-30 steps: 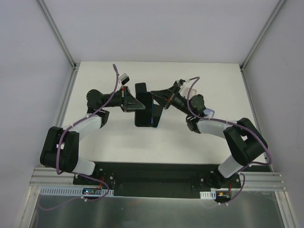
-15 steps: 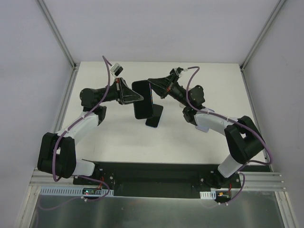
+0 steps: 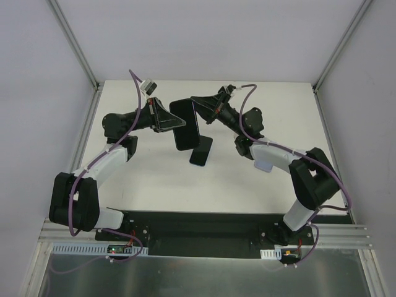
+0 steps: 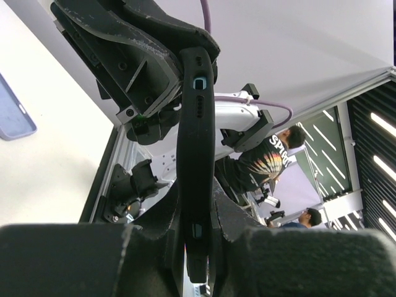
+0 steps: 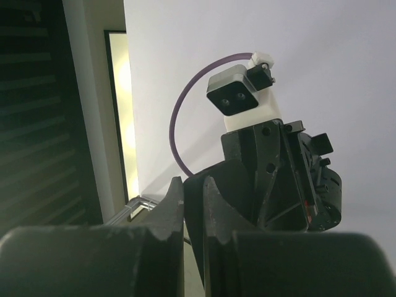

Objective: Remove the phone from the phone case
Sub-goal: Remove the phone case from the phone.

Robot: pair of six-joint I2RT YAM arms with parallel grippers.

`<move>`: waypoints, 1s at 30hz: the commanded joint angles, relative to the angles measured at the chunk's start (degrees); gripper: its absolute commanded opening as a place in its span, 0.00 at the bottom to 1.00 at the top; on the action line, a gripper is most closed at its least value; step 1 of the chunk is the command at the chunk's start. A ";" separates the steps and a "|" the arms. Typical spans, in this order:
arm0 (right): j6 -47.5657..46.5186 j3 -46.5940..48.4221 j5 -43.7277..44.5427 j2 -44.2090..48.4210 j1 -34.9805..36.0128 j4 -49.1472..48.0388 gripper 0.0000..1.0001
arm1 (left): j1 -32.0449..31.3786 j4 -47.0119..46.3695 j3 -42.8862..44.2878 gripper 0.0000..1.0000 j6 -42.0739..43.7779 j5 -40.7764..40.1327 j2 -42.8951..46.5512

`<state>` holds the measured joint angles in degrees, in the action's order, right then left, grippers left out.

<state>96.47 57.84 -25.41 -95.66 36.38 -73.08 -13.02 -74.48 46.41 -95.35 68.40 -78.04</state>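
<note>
- Left gripper (image 3: 176,125): at left edge of case (image 3: 187,133), clamped shut on it.
- Case: held between both grippers, tilted, lifted off table (image 3: 148,179).
- Right gripper (image 3: 198,104): at far right corner of case, closed on thin case lip.
- Progress: phone still in case. Second dark slab, not the phone (image 3: 201,152) to take out, lies on table just below and right of case, apart from it.
- Left to do: peel case off, take phone out.
- Case look: black, slim; port cutout and speaker holes along edge.
- Second slab look: dark, rounded corners, blue-grey sheen.

Left claw (image 3: 183,125), right claw (image 3: 194,100): both clamped.
</note>
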 commanded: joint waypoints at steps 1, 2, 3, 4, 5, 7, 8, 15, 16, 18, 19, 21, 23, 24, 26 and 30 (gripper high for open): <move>5.92 7.54 3.17 -0.84 4.05 -14.81 0.01 | -2.10 -21.85 3.15 0.00 2.27 5.69 -0.62; 6.27 8.24 3.26 -1.46 4.22 -14.81 0.02 | -2.10 -21.85 3.51 0.00 2.27 5.69 -0.62; 6.54 9.55 3.70 -1.81 4.31 -14.81 0.01 | -2.10 -21.85 3.94 0.00 2.27 5.86 -0.62; 6.89 10.09 3.87 -2.25 4.49 -14.72 0.01 | -2.10 -21.94 4.82 0.00 2.19 5.95 -0.53; 7.33 10.62 4.22 -2.86 4.75 -14.81 0.02 | -2.10 -21.85 5.26 0.00 2.19 6.04 -0.45; 7.60 12.11 4.84 -3.48 4.93 -14.81 0.01 | -2.10 -21.85 6.40 0.00 1.92 6.30 -0.53; 7.86 12.46 5.02 -3.83 5.10 -14.72 0.01 | -2.10 -21.85 6.93 0.00 1.84 6.39 -0.53; 8.91 12.91 5.98 -4.80 5.19 -14.72 0.01 | -2.10 -21.94 8.34 0.00 1.48 6.48 0.08; 9.00 13.08 6.07 -4.89 5.28 -14.72 0.01 | -2.10 -21.85 8.52 0.00 1.48 6.48 0.08; 8.92 13.43 6.07 -4.98 5.37 -14.72 0.01 | -2.10 -21.85 8.87 0.00 1.40 6.48 0.08; 9.00 13.52 6.16 -4.98 5.28 -14.81 0.02 | -2.10 -21.94 9.13 0.00 1.31 6.48 0.17; 9.00 13.52 6.25 -5.06 5.37 -14.81 0.01 | -2.10 -21.85 9.40 0.00 1.22 6.57 0.26; 9.44 13.44 6.42 -5.42 5.37 -14.72 0.01 | -2.10 -21.85 9.92 0.00 1.13 6.48 0.43; 9.44 13.43 6.60 -5.59 5.37 -14.81 0.01 | -2.10 -21.94 10.10 0.00 1.13 6.48 0.52; 9.79 13.52 6.77 -6.03 5.46 -14.81 0.01 | -2.10 -21.94 10.63 0.00 0.96 6.48 0.70; 9.80 14.49 6.78 -6.56 5.72 -14.81 0.01 | -2.10 -21.85 11.33 0.00 0.87 6.83 1.40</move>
<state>104.03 68.31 -19.64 -101.08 38.63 -77.43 -12.25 -74.50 55.24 -94.96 66.94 -78.26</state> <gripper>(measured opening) 0.087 0.114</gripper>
